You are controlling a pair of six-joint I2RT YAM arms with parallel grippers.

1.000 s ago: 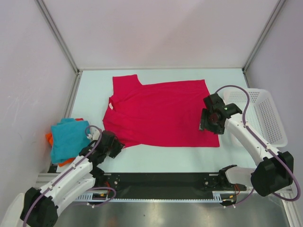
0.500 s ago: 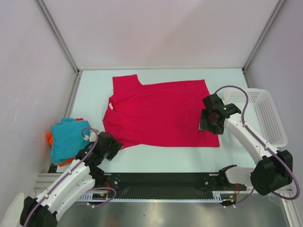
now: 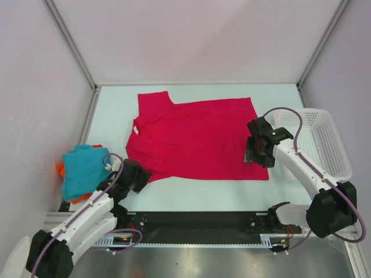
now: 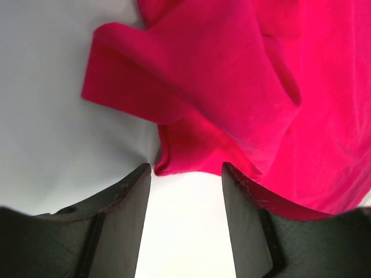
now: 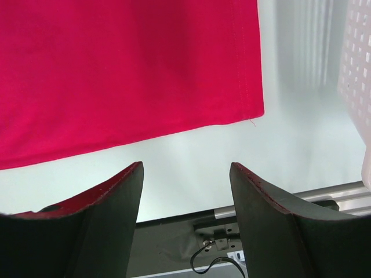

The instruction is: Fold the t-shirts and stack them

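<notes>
Left jaws: spread, with nothing pinched; my two dark left fingers (image 4: 119, 220) frame a strip of bare desk (image 3: 191, 188).
Crimson-pink t-shirt (image 3: 197, 139): laid out flat across the middle of the desk, between my two sets of jaws, reaching away from both.
Sleeve (image 4: 174, 116): bunched and folded over itself just ahead of my left jaws. Its lowest edge dips to the level of the fingertips, in line with the gap. I cannot tell whether the cloth touches either tip.
Right jaws: wide apart and empty, held above the desk. The right fingers (image 5: 87, 231) show pale desk and the dark rail at its near edge between them.
Hem corner (image 5: 255, 113): the shirt's near right corner lies flat ahead of my right jaws, a little to the right of the gap and apart from both tips.
Teal-blue t-shirt (image 3: 81, 168): a loose bundle to the left of my left jaws, near them but not touching.
Orange t-shirt (image 3: 59, 169): under the teal one, only slivers showing at its far-left edge.
Basket (image 3: 330, 145): white plastic mesh, to the right of my right jaws at the desk's right edge.
</notes>
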